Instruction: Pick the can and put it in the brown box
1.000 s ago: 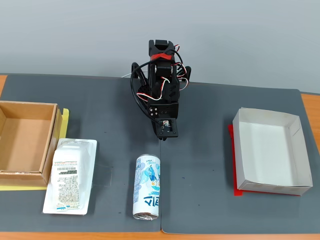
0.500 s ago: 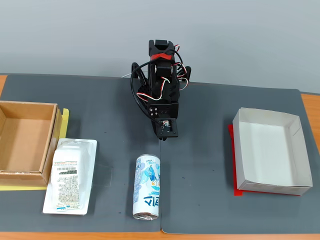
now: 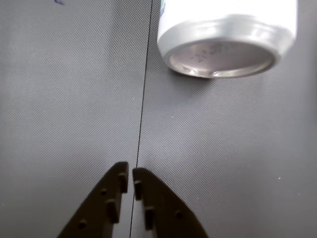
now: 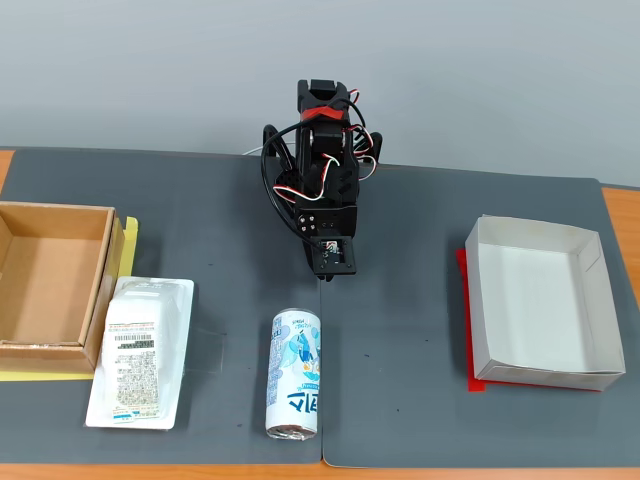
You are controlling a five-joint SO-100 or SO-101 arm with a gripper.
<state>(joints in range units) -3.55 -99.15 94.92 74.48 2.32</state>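
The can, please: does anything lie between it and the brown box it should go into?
Yes: in the fixed view the plastic-wrapped package lies flat between the can and the brown box, beside the box's wall. A lifted can could pass over it.

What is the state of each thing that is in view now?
can: lying on its side on the mat, not held.
brown box: open, empty.
white paper box: open, empty.
wrapped package: lying flat beside the brown box.
gripper: shut, holding nothing.
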